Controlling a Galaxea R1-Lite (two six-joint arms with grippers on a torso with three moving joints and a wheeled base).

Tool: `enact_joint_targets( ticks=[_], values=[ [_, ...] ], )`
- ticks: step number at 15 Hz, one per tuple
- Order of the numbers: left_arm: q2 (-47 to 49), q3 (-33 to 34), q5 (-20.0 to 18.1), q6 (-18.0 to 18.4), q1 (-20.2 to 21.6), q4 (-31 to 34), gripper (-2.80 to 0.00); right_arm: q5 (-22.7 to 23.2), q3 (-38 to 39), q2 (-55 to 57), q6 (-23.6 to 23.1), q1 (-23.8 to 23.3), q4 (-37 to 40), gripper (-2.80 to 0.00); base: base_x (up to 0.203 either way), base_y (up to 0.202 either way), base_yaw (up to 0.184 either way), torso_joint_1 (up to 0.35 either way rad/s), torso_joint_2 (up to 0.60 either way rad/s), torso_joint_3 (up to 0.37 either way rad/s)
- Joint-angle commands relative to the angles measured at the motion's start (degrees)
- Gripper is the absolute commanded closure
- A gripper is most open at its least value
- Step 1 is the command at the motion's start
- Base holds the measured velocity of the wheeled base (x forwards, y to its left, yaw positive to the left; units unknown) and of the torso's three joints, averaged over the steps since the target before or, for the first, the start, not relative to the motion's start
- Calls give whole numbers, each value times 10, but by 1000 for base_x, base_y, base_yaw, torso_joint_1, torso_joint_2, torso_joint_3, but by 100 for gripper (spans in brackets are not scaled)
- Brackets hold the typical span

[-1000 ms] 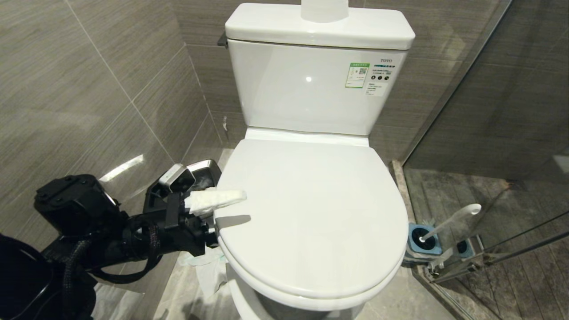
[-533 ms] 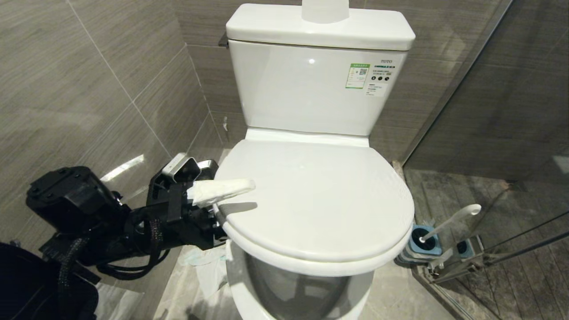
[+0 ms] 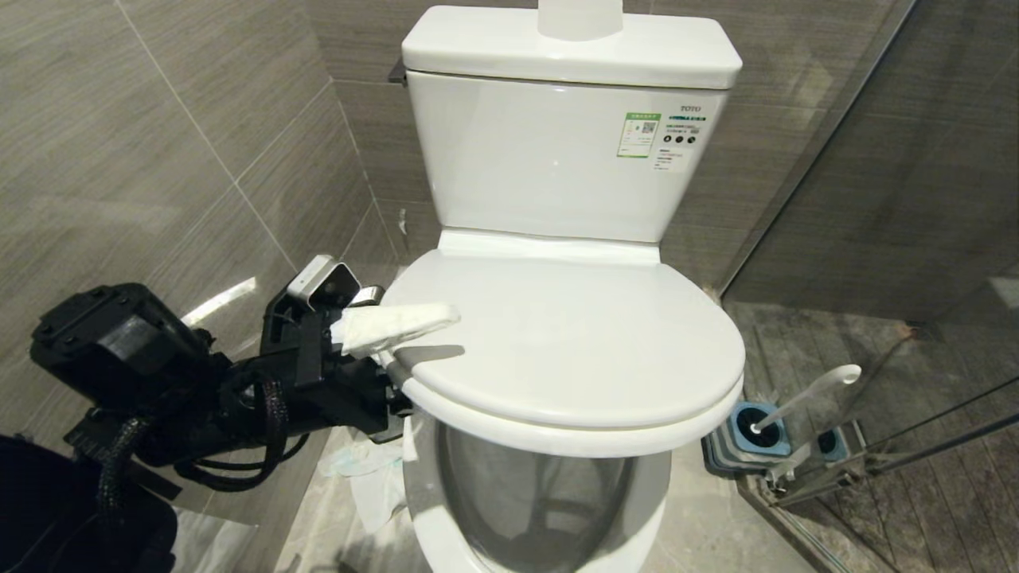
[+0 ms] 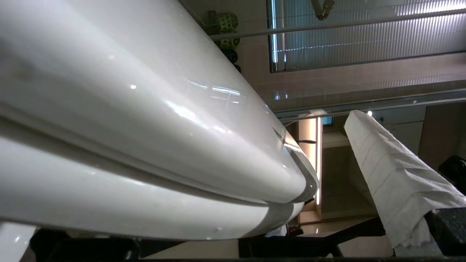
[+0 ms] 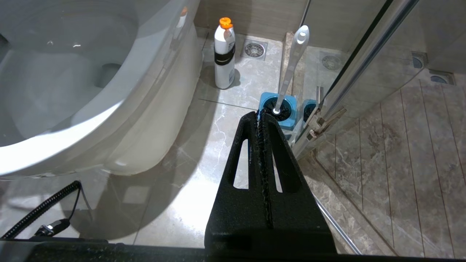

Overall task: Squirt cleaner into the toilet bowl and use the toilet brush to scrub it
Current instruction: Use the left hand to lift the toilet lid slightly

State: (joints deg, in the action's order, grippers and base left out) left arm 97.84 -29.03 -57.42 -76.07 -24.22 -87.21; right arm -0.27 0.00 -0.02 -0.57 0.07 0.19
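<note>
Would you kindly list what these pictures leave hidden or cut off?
- Head view: the lid hides most of the toilet bowl; the cleaner is out of sight.
- Head view: the left gripper has its lower finger under the lid.
- Toilet brush: bristles hidden in the holder.
- White object on the tank: cut off by the edge.

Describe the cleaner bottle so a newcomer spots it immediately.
Start at the toilet bowl. On the floor beside its base, next to the blue-holdered toilet brush, stands the cleaner. It is the only white bottle with an orange cap and dark band.
</note>
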Motion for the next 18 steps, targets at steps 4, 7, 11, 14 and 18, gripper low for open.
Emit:
enact_joint_targets(
  ticks=[4, 7, 11, 14, 18],
  values=[
    [-39, -3, -4, -9, 1, -5, -280, 0, 1, 0, 0, 0, 0, 0, 0, 0, 0, 0, 0, 0],
    [-52, -1, -4, -11, 1, -5, -280, 0, 1, 0, 0, 0, 0, 0, 0, 0, 0, 0, 0, 0],
    [-54, -11, 7, -7, 1, -5, -280, 0, 1, 0, 0, 0, 0, 0, 0, 0, 0, 0, 0, 0],
    [-59, -27, 18, -7, 1, -5, -280, 0, 1, 0, 0, 0, 0, 0, 0, 0, 0, 0, 0, 0],
    [-55, -65, 39, -2, 1, -5, -280, 0, 1, 0, 0, 0, 0, 0, 0, 0, 0, 0, 0, 0]
  ],
)
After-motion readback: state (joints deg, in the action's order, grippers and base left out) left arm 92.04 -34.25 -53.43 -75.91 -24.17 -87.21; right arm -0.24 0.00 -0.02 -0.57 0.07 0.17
